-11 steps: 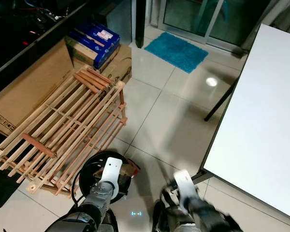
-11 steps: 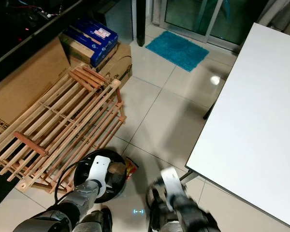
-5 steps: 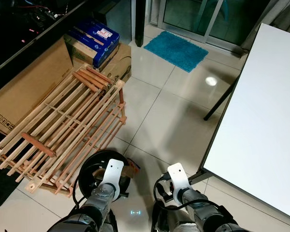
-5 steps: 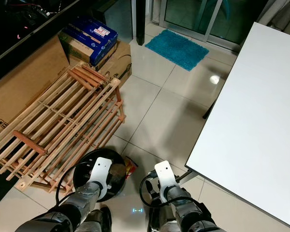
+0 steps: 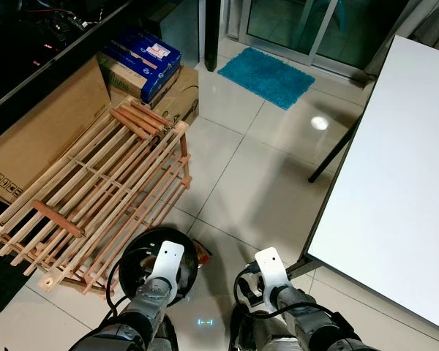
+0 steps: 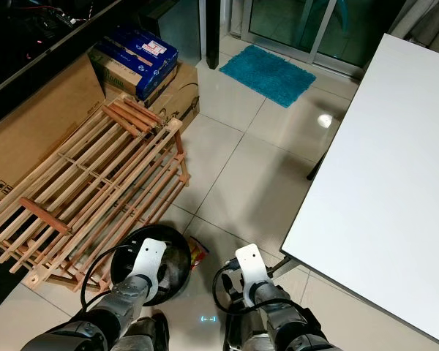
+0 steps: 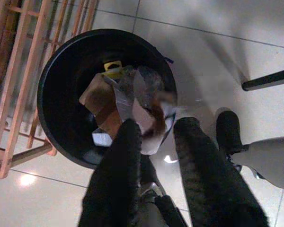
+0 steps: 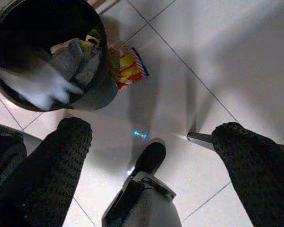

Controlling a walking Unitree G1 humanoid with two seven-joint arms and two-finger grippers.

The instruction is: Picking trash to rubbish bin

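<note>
The round black plastic rubbish bin stands on the pale glossy floor tiles, tight against the lower corner of the slatted wooden rack lying flat beside the brown cardboard boxes. The left gripper hangs directly over the bin's mouth. Its 2 black fingers are parted a moderate way, and a crumpled piece of trash, clear film with brown and white paper, sits at their tips above the bin's opening. I cannot tell whether the fingers are touching it or it is already free of them (its edges are blurred). If free, it should drop inside the rim; more scraps, 1 with a yellow tab, already lie in the bin.

The relation that matters next is on the floor: a flat red-and-yellow snack wrapper lies just outside the bin, touching or nearly touching its wall on the side toward the white table. That puts it between the 2 arms, and ahead of the right gripper, which hangs low above the tiles. Its long axis runs roughly outward from the bin wall. The right gripper's 2 fingers are spread wide with nothing between them. My judgement is that the right arm is better placed to collect the wrapper, though a thin wrapper lying flat on smooth tile will be awkward to pinch.
</note>
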